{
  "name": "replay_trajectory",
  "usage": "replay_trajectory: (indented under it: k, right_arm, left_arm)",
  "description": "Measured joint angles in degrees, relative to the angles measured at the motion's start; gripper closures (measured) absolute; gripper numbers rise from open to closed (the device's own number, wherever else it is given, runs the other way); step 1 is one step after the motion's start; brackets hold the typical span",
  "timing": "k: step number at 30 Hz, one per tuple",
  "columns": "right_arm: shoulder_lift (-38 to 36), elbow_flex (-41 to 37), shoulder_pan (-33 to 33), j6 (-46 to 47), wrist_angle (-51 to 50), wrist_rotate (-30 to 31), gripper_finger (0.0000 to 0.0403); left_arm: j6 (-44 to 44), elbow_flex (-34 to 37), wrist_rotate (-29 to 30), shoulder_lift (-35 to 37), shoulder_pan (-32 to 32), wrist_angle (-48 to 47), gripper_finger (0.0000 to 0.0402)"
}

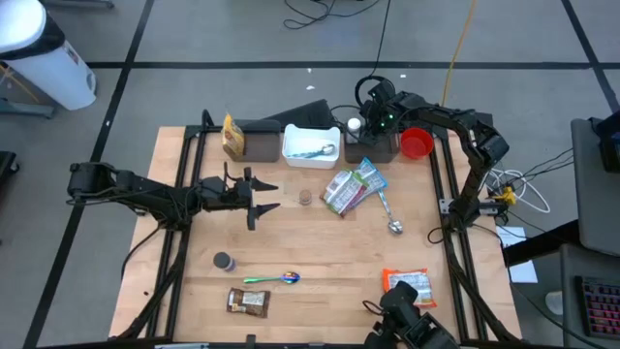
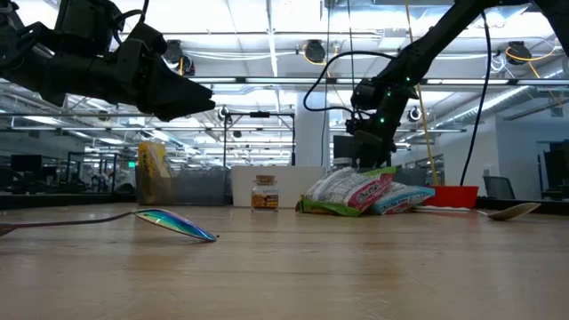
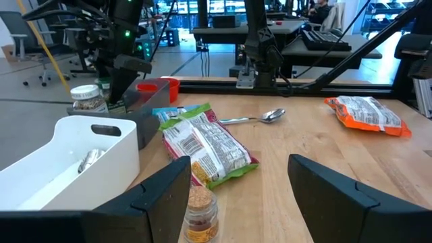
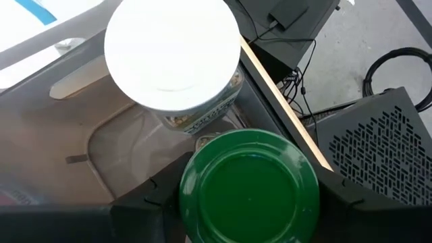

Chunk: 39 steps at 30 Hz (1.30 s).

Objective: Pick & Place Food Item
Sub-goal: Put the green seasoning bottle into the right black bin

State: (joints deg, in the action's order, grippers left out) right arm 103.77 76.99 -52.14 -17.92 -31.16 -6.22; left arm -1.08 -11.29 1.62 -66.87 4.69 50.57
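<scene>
A jar with a green lid (image 4: pixel 248 185) sits between the fingers of my right gripper (image 4: pixel 246 192), which is shut on it over the dark bin (image 1: pixel 373 147) at the table's far edge. A white-lidded jar (image 4: pixel 172 50) stands right beside it in that bin. My left gripper (image 1: pixel 267 197) hovers open and level over the table's left half, pointing at a small spice jar (image 3: pixel 199 212). Beyond that jar lie green-and-pink snack bags (image 1: pixel 349 189). My right gripper pinches the green-lidded jar between its two fingers (image 4: pixel 145 202), one on each side just under the lid's rim (image 4: pixel 192 202). It comes slanting down from above. The lid hides the jar's body, so I cannot tell whether its base rests on the bin's floor.
A white bin (image 1: pixel 310 142), a yellow bag (image 1: pixel 232 136) and a red cup (image 1: pixel 417 143) line the far edge. A spoon (image 1: pixel 387 208) lies near the bags. An orange packet (image 1: pixel 407 284), a brown packet (image 1: pixel 247 301), a coloured spoon (image 1: pixel 271 279) and a grey cap (image 1: pixel 224 261) lie near the front.
</scene>
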Motion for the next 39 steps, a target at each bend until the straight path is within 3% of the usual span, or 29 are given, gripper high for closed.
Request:
replay_trajectory:
  k: [7,14,39]
  right_arm:
    - [0.1,-0.08,0.0,-0.65,0.24,0.42,0.0194]
    - [0.35,-0.33,0.46,-1.31,0.56,6.12,0.0164]
    - [-3.38,-0.2,1.64,-2.13,-0.71,6.13,0.0151]
  left_arm:
    - [-0.02,0.0,-0.02,0.0,0.0,0.04,0.0144]
    - [0.06,0.0,-0.02,0.0,0.0,0.04,0.0144]
    - [0.06,0.0,0.01,0.0,0.0,0.04,0.0144]
